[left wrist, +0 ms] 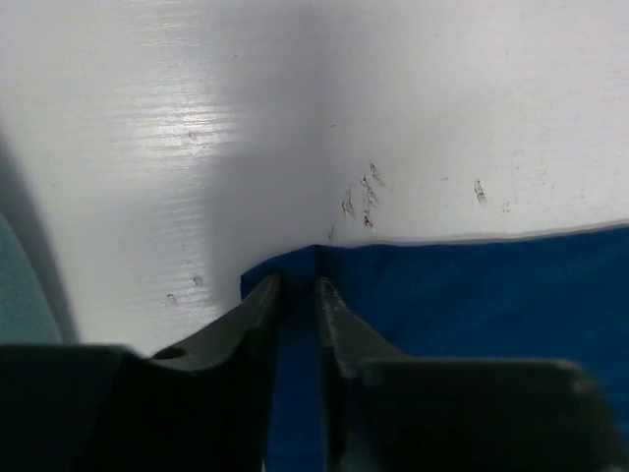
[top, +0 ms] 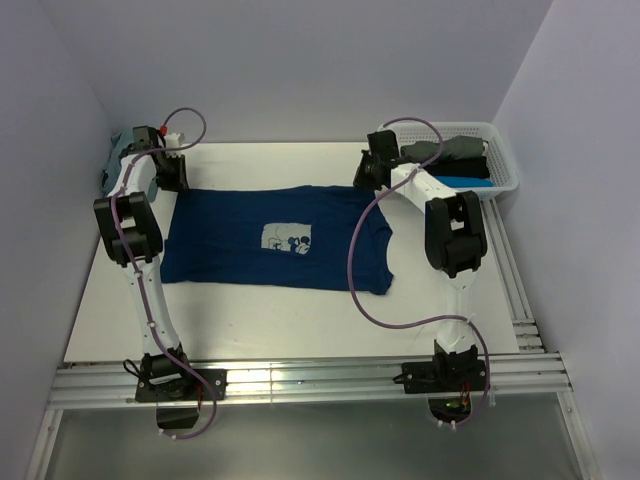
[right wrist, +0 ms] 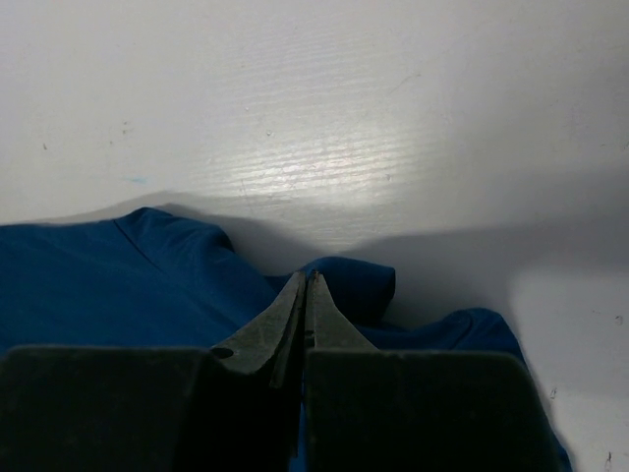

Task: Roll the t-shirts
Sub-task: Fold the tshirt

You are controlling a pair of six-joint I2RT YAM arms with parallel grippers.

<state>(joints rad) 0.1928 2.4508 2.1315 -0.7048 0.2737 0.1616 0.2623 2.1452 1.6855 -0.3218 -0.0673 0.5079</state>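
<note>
A dark navy t-shirt [top: 230,240] with a pale print lies spread flat on the white table, its neck end to the right. My left gripper [top: 170,182] is at its far left corner. In the left wrist view the jaws [left wrist: 300,283] stand narrowly apart, straddling the corner of the cloth [left wrist: 472,295]. My right gripper [top: 366,178] is at the shirt's far right edge. In the right wrist view it [right wrist: 305,277] is shut on a raised fold of navy cloth [right wrist: 98,285].
A white lattice basket [top: 507,172] at the back right holds dark grey shirts [top: 450,152] and a bright blue one [top: 465,182]. A pale teal cloth [top: 110,160] lies at the back left, against the wall. Metal rails [top: 300,385] run along the near edge.
</note>
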